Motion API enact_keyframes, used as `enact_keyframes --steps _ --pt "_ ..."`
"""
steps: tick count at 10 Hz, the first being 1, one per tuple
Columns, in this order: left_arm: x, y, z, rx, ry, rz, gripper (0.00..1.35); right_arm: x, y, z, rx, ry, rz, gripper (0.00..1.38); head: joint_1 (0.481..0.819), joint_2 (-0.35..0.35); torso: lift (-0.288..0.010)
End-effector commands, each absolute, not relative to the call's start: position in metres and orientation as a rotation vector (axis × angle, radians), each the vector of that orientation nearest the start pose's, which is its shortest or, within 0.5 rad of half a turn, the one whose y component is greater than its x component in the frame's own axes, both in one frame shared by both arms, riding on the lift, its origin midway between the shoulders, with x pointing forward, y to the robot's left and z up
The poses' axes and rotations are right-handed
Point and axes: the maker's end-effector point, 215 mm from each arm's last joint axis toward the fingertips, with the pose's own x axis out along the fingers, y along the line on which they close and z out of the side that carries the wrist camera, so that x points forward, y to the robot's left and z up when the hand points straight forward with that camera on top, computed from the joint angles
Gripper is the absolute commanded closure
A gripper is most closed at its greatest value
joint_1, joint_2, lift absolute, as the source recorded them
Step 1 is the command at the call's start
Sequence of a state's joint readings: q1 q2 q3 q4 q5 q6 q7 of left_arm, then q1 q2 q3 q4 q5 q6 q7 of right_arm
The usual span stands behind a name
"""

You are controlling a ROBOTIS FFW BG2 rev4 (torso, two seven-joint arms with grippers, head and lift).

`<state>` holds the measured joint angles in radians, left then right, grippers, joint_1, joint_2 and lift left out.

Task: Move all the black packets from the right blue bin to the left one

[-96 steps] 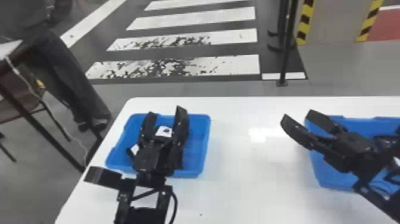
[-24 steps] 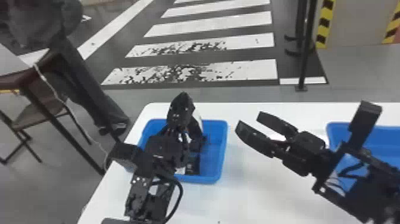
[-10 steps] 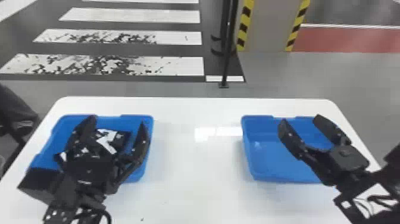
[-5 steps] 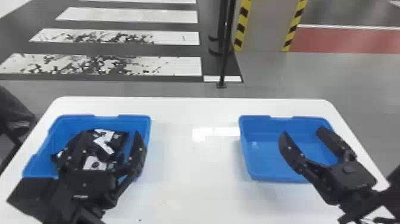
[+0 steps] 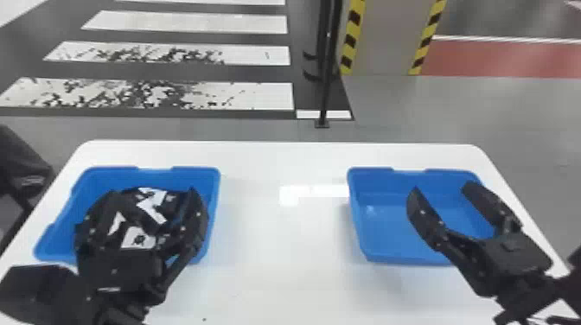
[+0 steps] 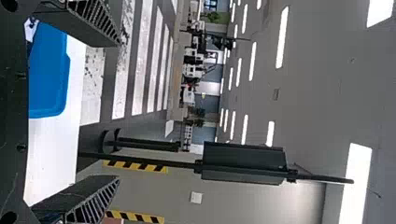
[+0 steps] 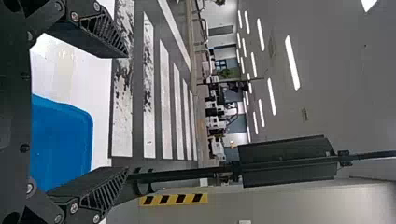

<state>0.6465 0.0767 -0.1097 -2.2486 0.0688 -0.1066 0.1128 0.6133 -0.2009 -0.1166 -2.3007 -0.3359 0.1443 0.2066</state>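
L gripper [image 5: 152, 192] is hanging over the left bin [image 5: 214, 183], fingers spread; R gripper [image 5: 441, 188] is hanging over the right bin [image 5: 380, 242], fingers also spread, pinching nothing visible; black packets [image 5: 151, 207] w/ white patches are lying in the left bin, partly behind L gripper; can't tell if it's touching them.

Risks: if L gripper is closing or swinging while low, it's prob. snagging a packet & dragging it over the rim, b/c packets are showing betw. its fingers; R gripper, if dropping off-centre, is poss. knocking its bin's wall & shoving the bin along the table [image 5: 281, 259]; any packet hiding under its arm is poss. getting missed.

Views: head view's giving both bins & how the packets are lying; L wrist view's adding ribbed finger sides [image 6: 95, 200] & a sliver of packet; R wrist view's adding similar ribbing [image 7: 105, 191] & a bin corner close up.
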Motion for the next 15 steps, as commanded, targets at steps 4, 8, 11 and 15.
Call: enact_keyframes --steps 4,8,11,15 --pt "0.400 0.202 -0.246 -0.109 -0.149 -0.005 0.02 0.415 -0.226 -0.266 0.126 0.000 0.259 0.18 0.695 -0.035 -0.140" --pt "0.396 0.205 -0.242 -0.121 -0.164 0.007 0.03 0.414 -0.225 -0.258 0.121 -0.016 0.255 0.18 0.695 -0.029 -0.140" --pt "0.397 0.203 -0.235 -0.125 -0.185 0.003 0.05 0.415 -0.228 -0.255 0.128 -0.034 0.248 0.18 0.695 -0.033 -0.140" --pt "0.397 0.205 -0.231 -0.128 -0.197 0.004 0.06 0.418 -0.225 -0.256 0.143 -0.044 0.255 0.18 0.695 -0.033 -0.140"
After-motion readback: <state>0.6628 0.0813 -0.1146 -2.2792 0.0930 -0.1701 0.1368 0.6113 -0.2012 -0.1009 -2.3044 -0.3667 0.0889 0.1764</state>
